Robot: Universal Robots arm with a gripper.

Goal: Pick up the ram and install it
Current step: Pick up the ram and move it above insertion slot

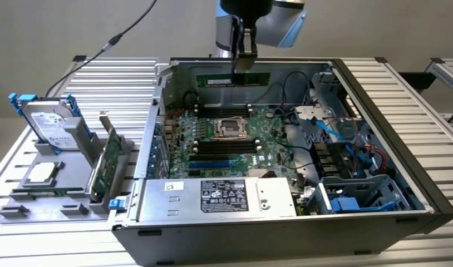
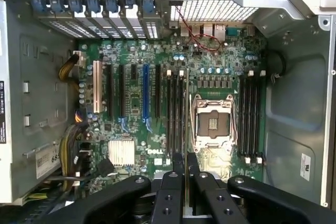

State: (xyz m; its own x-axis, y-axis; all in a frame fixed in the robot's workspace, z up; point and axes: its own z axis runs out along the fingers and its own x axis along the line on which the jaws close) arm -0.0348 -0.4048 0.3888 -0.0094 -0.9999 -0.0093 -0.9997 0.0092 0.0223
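Note:
The ram [image 1: 234, 79], a long thin green stick, hangs level above the far part of the open computer case [image 1: 415, 183], well above the motherboard [image 1: 234, 139]. My gripper [image 1: 244, 60] comes down from above and is shut on the stick's upper edge near its middle. In the wrist view the black fingers [image 2: 175, 179] pinch the stick, which shows edge-on as a thin line [image 2: 188, 108] over the black memory slots [image 2: 176, 114] beside the processor socket [image 2: 212, 124]. A second bank of slots [image 2: 251, 116] lies on the socket's other side.
On the exterior view's left a grey rack [image 1: 44, 192] holds a silver hard drive [image 1: 52, 125] and a lower green expansion card [image 1: 106, 161]. Inside the case are a power supply [image 1: 219, 197], blue cables [image 1: 338, 133] and a drive cage [image 1: 360, 194].

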